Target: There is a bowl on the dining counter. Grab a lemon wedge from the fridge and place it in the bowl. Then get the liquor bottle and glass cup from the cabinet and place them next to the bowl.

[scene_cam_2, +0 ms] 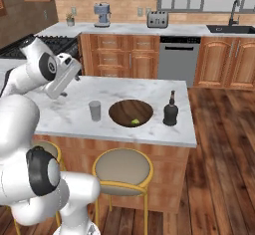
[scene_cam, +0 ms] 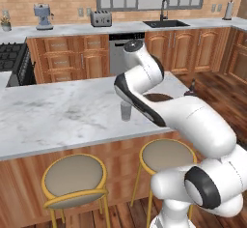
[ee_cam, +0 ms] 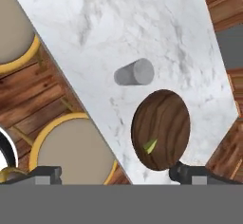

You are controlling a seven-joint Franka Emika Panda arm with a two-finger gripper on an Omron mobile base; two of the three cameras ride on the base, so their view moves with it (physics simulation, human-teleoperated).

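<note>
The gripper (ee_cam: 116,174) hung open and empty above the dining counter (ee_cam: 156,23); the bowl (ee_cam: 160,129) and glass cup (ee_cam: 135,73) stood beyond its fingertips. No writing was legible.

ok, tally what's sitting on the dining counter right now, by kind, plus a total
bowl: 1
lemon wedge, in the bowl: 1
glass cup: 1
liquor bottle: 1
Total: 4
</note>
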